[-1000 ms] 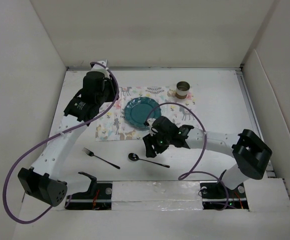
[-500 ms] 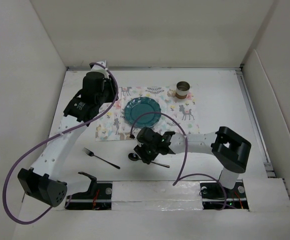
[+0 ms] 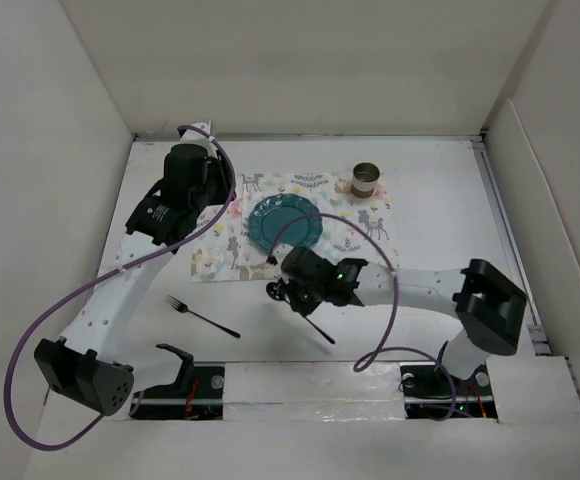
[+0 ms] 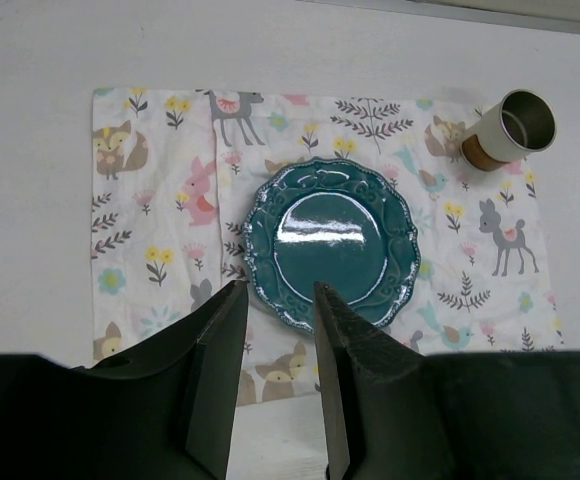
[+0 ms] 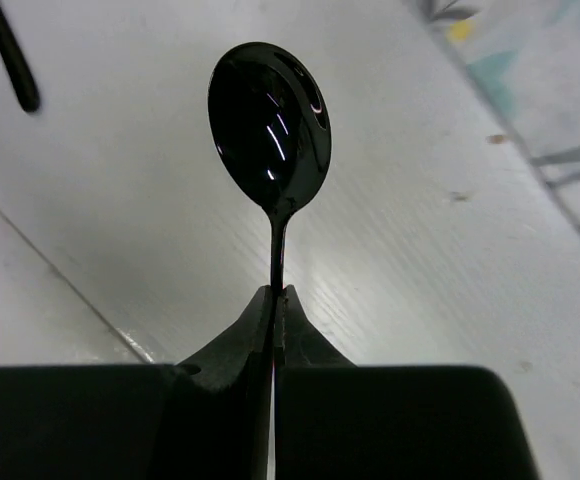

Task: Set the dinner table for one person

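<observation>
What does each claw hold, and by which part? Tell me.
Right claw: the black spoon, pinched on its handle just below the bowl. Left claw: open, holding nothing.

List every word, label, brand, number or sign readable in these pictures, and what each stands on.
No readable text anywhere.
On the placemat: printed animals, flowers and leaves only, no lettering.
On the cup, teal plate, spoon and fork: nothing written.
On the left arm and right arm: no marking legible in these views.
</observation>
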Robot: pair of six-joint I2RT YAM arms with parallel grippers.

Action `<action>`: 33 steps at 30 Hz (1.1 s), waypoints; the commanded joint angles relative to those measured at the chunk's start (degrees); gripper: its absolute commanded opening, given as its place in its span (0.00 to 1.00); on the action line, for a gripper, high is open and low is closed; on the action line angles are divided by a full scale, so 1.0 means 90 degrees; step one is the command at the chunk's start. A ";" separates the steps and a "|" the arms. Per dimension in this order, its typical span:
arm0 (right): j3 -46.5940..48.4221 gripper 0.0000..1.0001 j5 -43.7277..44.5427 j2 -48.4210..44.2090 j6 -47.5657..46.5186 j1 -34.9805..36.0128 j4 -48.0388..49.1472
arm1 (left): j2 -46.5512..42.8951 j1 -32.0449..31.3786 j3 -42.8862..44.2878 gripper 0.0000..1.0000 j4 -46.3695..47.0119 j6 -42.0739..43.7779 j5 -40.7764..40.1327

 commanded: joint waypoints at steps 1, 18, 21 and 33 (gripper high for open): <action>0.0482 0.00 0.0058 -0.1084 0.0278 -0.0694 0.0028 | -0.0251 -0.0010 -0.0072 0.30 0.0267 -0.0025 -0.0052; 0.2915 0.00 0.0028 0.1560 0.0873 -0.4163 -0.0050 | -0.0173 -0.0010 -0.0482 0.30 0.0473 -0.0289 0.0564; 0.3032 0.00 0.0116 0.1922 0.1117 -0.4319 -0.0187 | -0.0183 -0.0010 -0.0560 0.30 0.0405 -0.0299 0.0485; 0.3110 0.00 0.0146 0.2566 0.1450 -0.4437 -0.0050 | -0.0144 -0.0010 -0.0619 0.30 0.0248 -0.0406 0.0495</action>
